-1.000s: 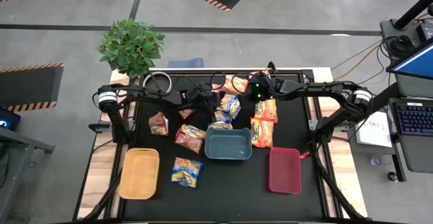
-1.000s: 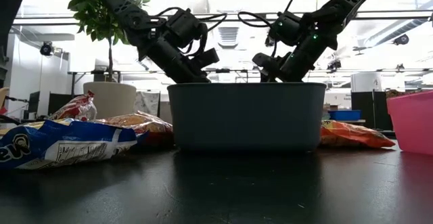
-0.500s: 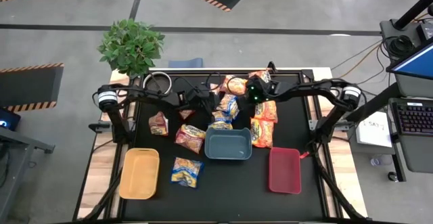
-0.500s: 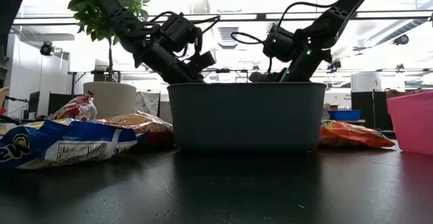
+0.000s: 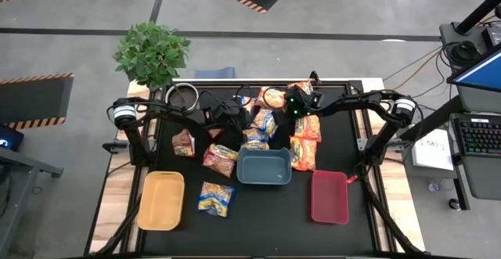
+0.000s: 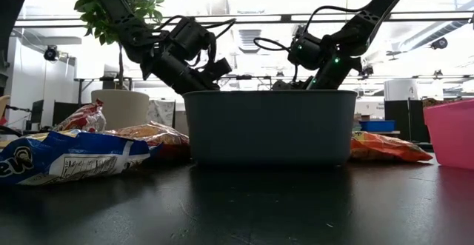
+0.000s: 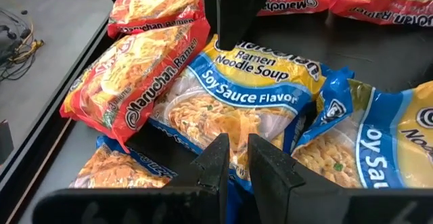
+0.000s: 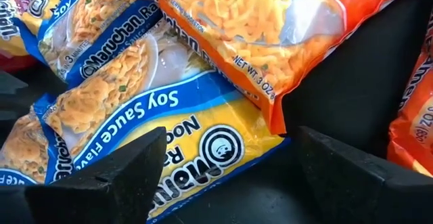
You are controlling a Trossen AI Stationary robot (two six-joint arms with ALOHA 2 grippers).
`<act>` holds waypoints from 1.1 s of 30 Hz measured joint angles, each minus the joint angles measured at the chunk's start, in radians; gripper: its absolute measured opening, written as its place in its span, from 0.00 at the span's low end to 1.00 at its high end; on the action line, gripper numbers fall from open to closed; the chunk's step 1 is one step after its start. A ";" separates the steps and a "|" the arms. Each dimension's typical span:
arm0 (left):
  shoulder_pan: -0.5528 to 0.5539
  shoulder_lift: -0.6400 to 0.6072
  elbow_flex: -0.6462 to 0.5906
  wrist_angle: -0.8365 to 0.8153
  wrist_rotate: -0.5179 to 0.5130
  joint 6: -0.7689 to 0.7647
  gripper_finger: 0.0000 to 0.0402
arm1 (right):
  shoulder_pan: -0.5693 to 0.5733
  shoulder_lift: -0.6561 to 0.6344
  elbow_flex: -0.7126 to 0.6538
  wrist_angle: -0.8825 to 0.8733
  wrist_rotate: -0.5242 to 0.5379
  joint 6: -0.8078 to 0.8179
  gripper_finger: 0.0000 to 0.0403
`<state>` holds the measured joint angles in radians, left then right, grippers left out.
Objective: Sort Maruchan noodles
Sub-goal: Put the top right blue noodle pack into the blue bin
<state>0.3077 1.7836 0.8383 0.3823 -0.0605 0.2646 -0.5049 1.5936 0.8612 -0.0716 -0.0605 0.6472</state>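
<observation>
Several Maruchan packets lie heaped at the table's far middle: blue-and-yellow soy sauce ones [image 5: 264,122], orange ones [image 5: 307,127] and red ones [image 5: 219,157]. One more blue-and-yellow packet [image 5: 215,198] lies alone near the front. My left gripper [image 7: 239,162] reaches in from the left and is shut at the edge of a blue-and-yellow packet [image 7: 237,109]. My right gripper [image 8: 233,183] is open, and its fingers stand on either side of the end of another blue-and-yellow packet [image 8: 169,126]. I cannot tell whether they touch it. My left gripper is over the soy sauce packet with nothing between its two fingers, which leave only a narrow slit. The fingers come in slanting down from the table's left. The packet lies flat, its far part resting on and beside other packets.
A yellow tray [image 5: 160,200], a blue-grey tray [image 5: 264,167] and a red tray [image 5: 329,196] stand along the near half. In the low view the blue-grey tray [image 6: 269,126] hides both grippers' tips. A potted plant [image 5: 151,52] stands beyond the far left corner.
My left gripper has drawn a little down and toward the table's left. My right gripper has moved toward the table's left and lower, over the heap of packets. The packets show no plain shift.
</observation>
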 joint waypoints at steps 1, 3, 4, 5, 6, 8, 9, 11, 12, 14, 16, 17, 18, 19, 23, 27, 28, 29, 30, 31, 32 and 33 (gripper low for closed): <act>0.000 0.000 0.000 0.003 0.000 -0.004 0.09 | 0.000 0.000 0.000 -0.001 0.000 0.000 0.78; 0.000 0.000 0.000 0.010 0.000 -0.006 0.09 | 0.000 0.000 0.000 -0.001 0.000 0.000 0.78; 0.000 0.000 0.000 0.010 0.000 -0.005 0.09 | 0.000 0.000 0.000 -0.001 -0.003 0.000 0.78; 0.000 0.000 0.000 0.010 0.001 -0.004 0.09 | -0.004 0.000 0.000 -0.001 -0.015 -0.001 0.78; 0.000 0.000 0.000 0.010 0.000 -0.003 0.09 | -0.009 0.000 0.000 -0.001 -0.039 -0.002 0.78; 0.000 0.000 -0.002 0.012 0.001 -0.004 0.09 | -0.024 0.000 0.000 -0.001 -0.094 -0.003 0.78; 0.000 0.000 -0.005 0.021 0.001 -0.005 0.09 | -0.031 0.000 0.000 -0.001 -0.113 -0.003 0.78; 0.000 0.000 -0.016 0.045 0.002 -0.013 0.09 | -0.042 0.000 0.000 -0.001 -0.130 -0.003 0.78; 0.000 0.000 -0.023 0.062 0.002 -0.015 0.09 | -0.046 0.000 0.000 -0.002 -0.131 -0.003 0.78; 0.000 0.000 -0.042 0.105 0.002 -0.016 0.09 | -0.052 0.000 0.000 -0.002 -0.132 -0.004 0.78; 0.000 0.000 -0.064 0.153 0.002 -0.024 0.09 | -0.053 0.000 0.000 -0.002 -0.131 -0.009 0.78; 0.000 0.000 -0.072 0.170 0.002 -0.029 0.09 | -0.053 0.000 0.000 -0.002 -0.131 -0.012 0.78; 0.000 0.000 -0.077 0.177 0.002 -0.032 0.09 | -0.053 0.000 0.000 -0.002 -0.131 -0.013 0.79; 0.000 0.000 -0.079 0.179 0.002 -0.036 0.09 | -0.053 0.000 0.000 -0.002 -0.131 -0.013 0.79; 0.000 0.000 -0.080 0.184 0.002 -0.046 0.09 | -0.052 0.000 0.000 -0.002 -0.123 -0.019 0.80; -0.002 0.000 -0.080 0.196 0.024 -0.072 0.09 | -0.052 0.000 0.000 0.003 -0.121 -0.019 0.79; -0.002 0.000 -0.080 0.202 0.025 -0.074 0.09 | -0.052 0.000 0.000 0.003 -0.120 -0.019 0.78; -0.002 0.000 -0.080 0.204 0.026 -0.075 0.09 | -0.052 0.000 0.000 0.003 -0.120 -0.019 0.78; -0.002 0.000 -0.080 0.203 0.025 -0.075 0.09 | -0.052 0.000 0.000 0.003 -0.120 -0.019 0.77; -0.001 0.000 -0.080 0.203 0.025 -0.075 0.09 | -0.052 0.000 0.000 0.003 -0.120 -0.019 0.77; -0.001 0.000 -0.080 0.203 0.025 -0.075 0.09 | -0.052 0.000 0.000 0.003 -0.120 -0.019 0.77; -0.002 0.000 -0.080 0.204 0.025 -0.075 0.09 | -0.052 0.000 0.000 0.003 -0.120 -0.019 0.77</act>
<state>0.3061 1.7836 0.7582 0.5860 -0.0353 0.1894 -0.5571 1.5936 0.8612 -0.0689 -0.1802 0.6281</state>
